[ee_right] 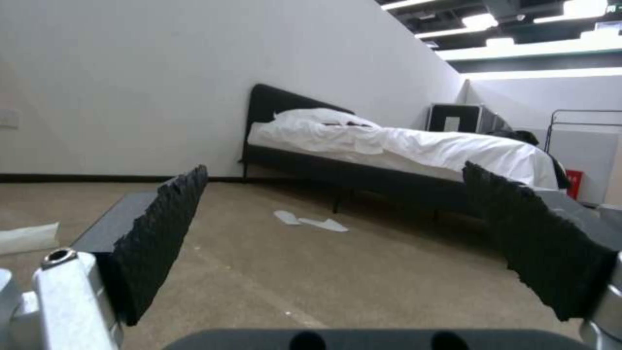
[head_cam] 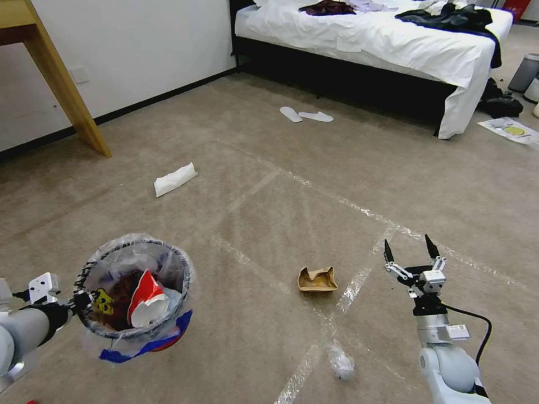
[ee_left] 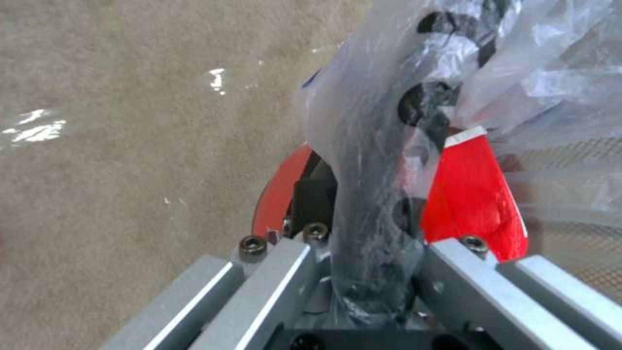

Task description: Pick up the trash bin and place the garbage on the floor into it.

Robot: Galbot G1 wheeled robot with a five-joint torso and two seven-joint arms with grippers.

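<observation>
Jaws on the left gripper (ee_left: 372,291) are clamped on the rim of the small black wire-mesh trash bin (head_cam: 135,294) with clear bag liner, held above the beige carpet floor (head_cam: 269,213). Right gripper (head_cam: 411,251) hangs spread wide, near a brown cardboard tray (head_cam: 317,279) and crumpled clear wrapper (head_cam: 341,362).

Trash bin (head_cam: 135,292) at near left, clamped at its rim by left gripper (head_cam: 78,303); paper bowl (head_cam: 147,297) inside. Cardboard tray (head_cam: 317,279) on carpet centre; right gripper (head_cam: 410,252) to its right. Tissue (head_cam: 175,179) behind, bed (head_cam: 393,39) beyond
</observation>
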